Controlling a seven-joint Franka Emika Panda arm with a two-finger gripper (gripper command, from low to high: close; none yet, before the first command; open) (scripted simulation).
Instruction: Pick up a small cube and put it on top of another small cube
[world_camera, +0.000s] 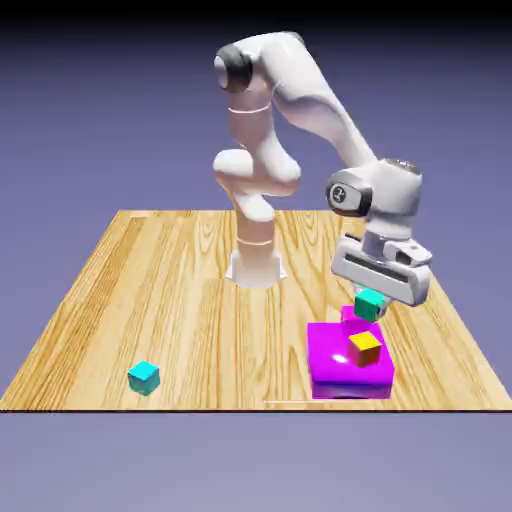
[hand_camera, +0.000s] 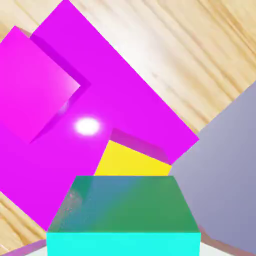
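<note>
the green cube (world_camera: 369, 303) is lifted, clamped in the jaws of the gripper (world_camera: 372, 308), hanging just above the small yellow cube (world_camera: 352, 315) on the large magenta block (world_camera: 335, 362); lowering and release remain.

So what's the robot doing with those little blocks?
The robot's gripper is shut on a small green cube and holds it in the air above the big flat magenta block. A small pink cube and a small yellow cube sit on that block. A turquoise cube sits alone on the wooden table.
</note>
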